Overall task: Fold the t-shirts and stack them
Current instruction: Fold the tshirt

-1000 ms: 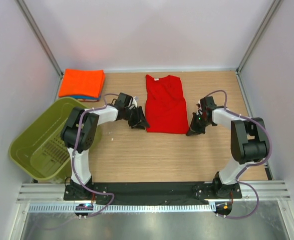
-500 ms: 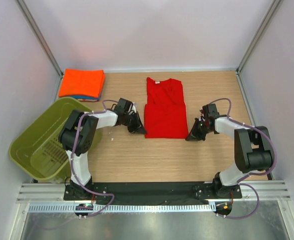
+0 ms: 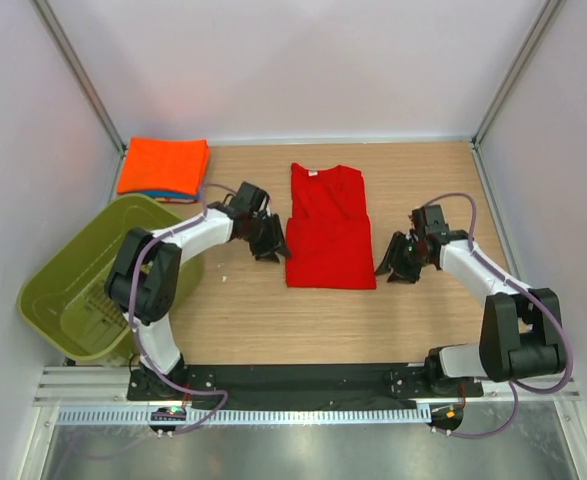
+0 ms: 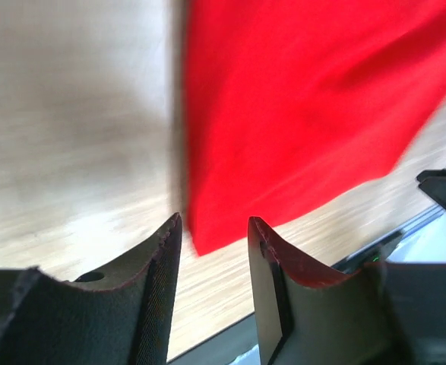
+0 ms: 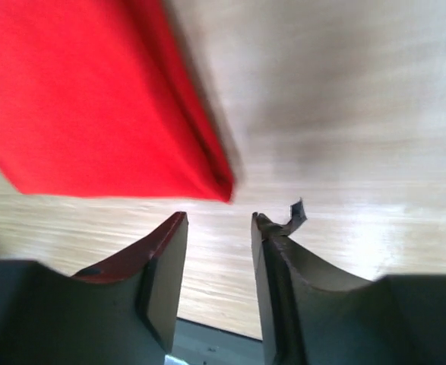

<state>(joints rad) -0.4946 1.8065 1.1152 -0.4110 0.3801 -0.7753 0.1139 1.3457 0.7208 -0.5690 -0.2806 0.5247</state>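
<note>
A deep red t-shirt (image 3: 328, 225), folded into a broad rectangle with its small white neck label at the far end, lies in the middle of the table. It shows in the left wrist view (image 4: 298, 106) and the right wrist view (image 5: 86, 99). My left gripper (image 3: 271, 247) is open and empty just left of the shirt's near left corner (image 4: 200, 242). My right gripper (image 3: 391, 265) is open and empty just right of the near right corner (image 5: 223, 190). A folded bright orange t-shirt (image 3: 163, 165) lies on a blue one (image 3: 158, 195) at the far left.
An olive-green plastic basket (image 3: 88, 280) stands at the left edge, next to the left arm. White walls close in the table on three sides. A black strip and a metal rail run along the near edge.
Both grippers have risen from the red shirt's near corners. The shirt's near hem has shifted nearer, and the shirt lies flat.
</note>
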